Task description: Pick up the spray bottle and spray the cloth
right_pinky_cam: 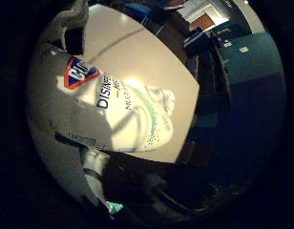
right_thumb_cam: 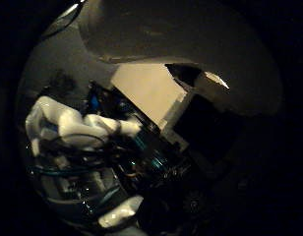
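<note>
Spray bottle [right_pinky_cam: 116,112]: white body with a printed label, a red and blue badge near one end and dark blue lettering beside it. It fills most of the little finger side view, so it's sitting right up against the palm. In the thumb side view a big curved pale surface looms close too, probably the same bottle, but I can't say for sure.

Where the bottle is: pressed close to the palm, with a pale tabletop [right_pinky_cam: 137,52] showing past it. Can't tell if it's touching the table or lifted off it.

Hand [right_thumb_cam: 77,128]: white and black parts show up in the thumb side view, with a white arm [right_thumb_cam: 105,125] bending in across the frame. They look like my other arm and body, away from the bottle, so they don't show a grip, and the contact itself is too dark to make out.

Table: light coloured and plain, with a faint dark line running across it.

Background: dark furniture and a blue floor [right_pinky_cam: 252,119] past the table edge, all pretty dim.

Cloth: can't pick it out in either view.
</note>
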